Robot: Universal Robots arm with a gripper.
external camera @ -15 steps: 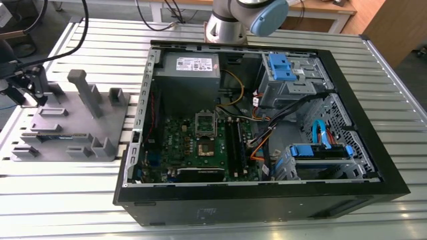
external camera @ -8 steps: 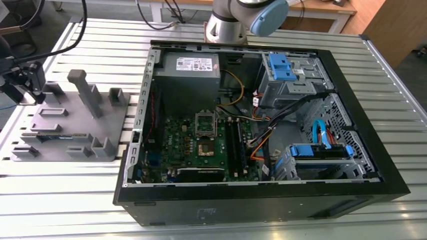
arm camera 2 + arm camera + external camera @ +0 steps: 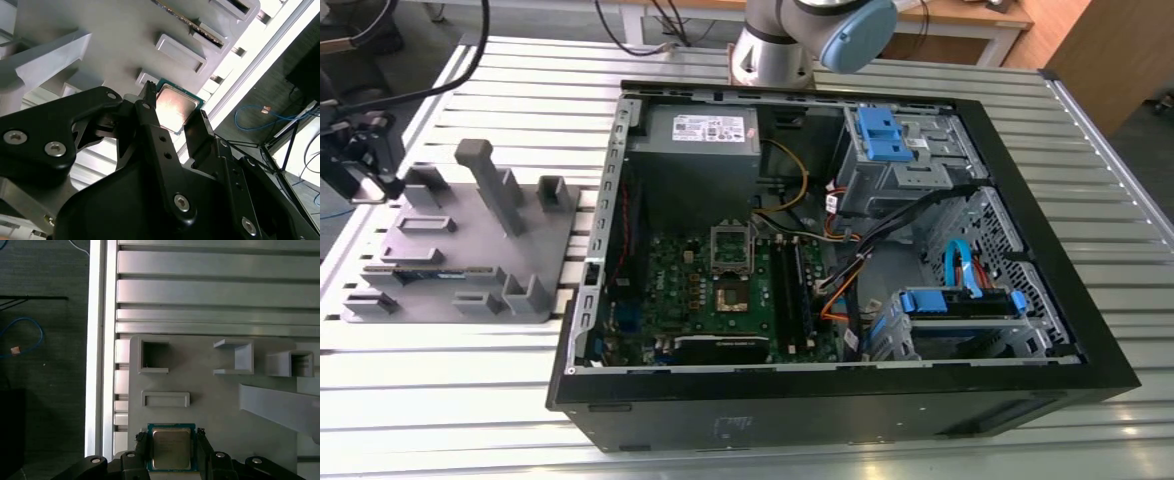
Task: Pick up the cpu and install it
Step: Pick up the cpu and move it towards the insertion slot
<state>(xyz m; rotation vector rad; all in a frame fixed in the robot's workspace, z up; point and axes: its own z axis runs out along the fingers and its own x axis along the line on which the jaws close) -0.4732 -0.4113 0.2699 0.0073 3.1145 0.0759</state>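
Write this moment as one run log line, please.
stage: pick | end effector: astride cpu | cpu: at edge of grey holder | grip: cannot tell

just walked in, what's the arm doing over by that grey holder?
The arm's gripper is over the grey plastic holder, which sits beside the open PC case, on the exterior view's left. In both wrist views its fingers sit against two opposite edges of the cpu, near the holder's edge. I cannot tell whether the chip is lifted off the holder. It is not in the case, and nothing is at the green board inside.
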